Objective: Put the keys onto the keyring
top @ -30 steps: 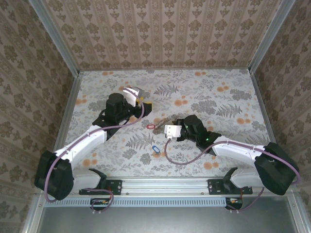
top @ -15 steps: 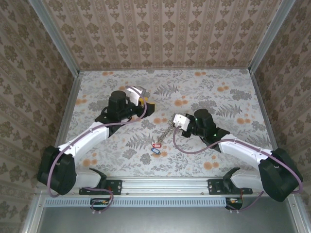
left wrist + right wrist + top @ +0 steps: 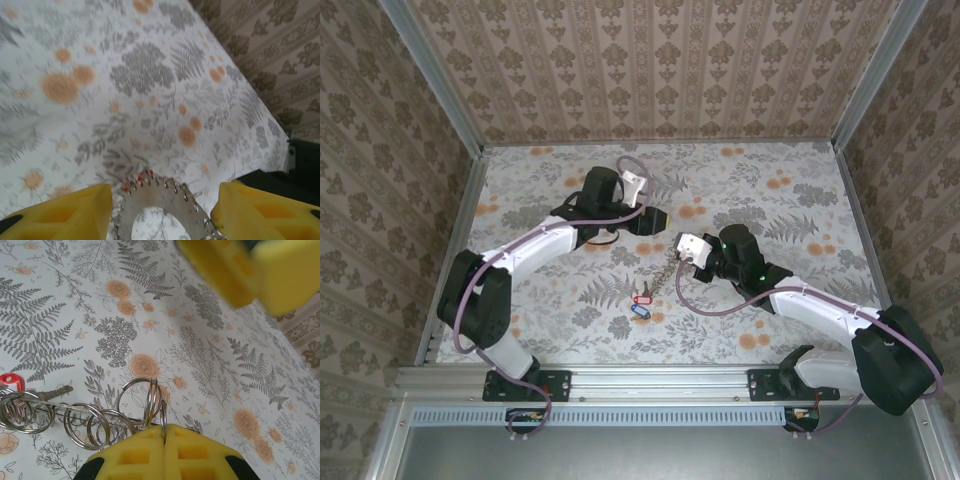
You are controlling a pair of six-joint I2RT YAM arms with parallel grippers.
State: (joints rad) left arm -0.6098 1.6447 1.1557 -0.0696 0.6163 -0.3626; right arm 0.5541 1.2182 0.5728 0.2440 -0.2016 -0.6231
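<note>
My right gripper [image 3: 164,429] is shut on one steel split ring of the keyring [image 3: 100,425], a chain of linked rings. In the top view this chain [image 3: 662,272] runs from the right gripper [image 3: 677,256] down-left to a red-tagged key [image 3: 642,298]. That key's metal blade [image 3: 56,390] and red tag [image 3: 10,381] lie at the chain's far end. A blue-tagged key [image 3: 640,312] lies loose just below it. My left gripper [image 3: 165,189] has nothing in the gap between its yellow fingers [image 3: 65,212]. It hovers left of the right gripper [image 3: 653,222].
The table [image 3: 770,190] has a floral fern print and is walled by patterned panels on three sides. The left arm's cable [image 3: 605,240] loops under its wrist. A metal rail [image 3: 660,380] runs along the near edge by the arm bases.
The left arm swung right and forward toward the table's centre. A second ago the right gripper rose up-right, dragging the chain and red-tagged key toward the blue one; it has held still since.
</note>
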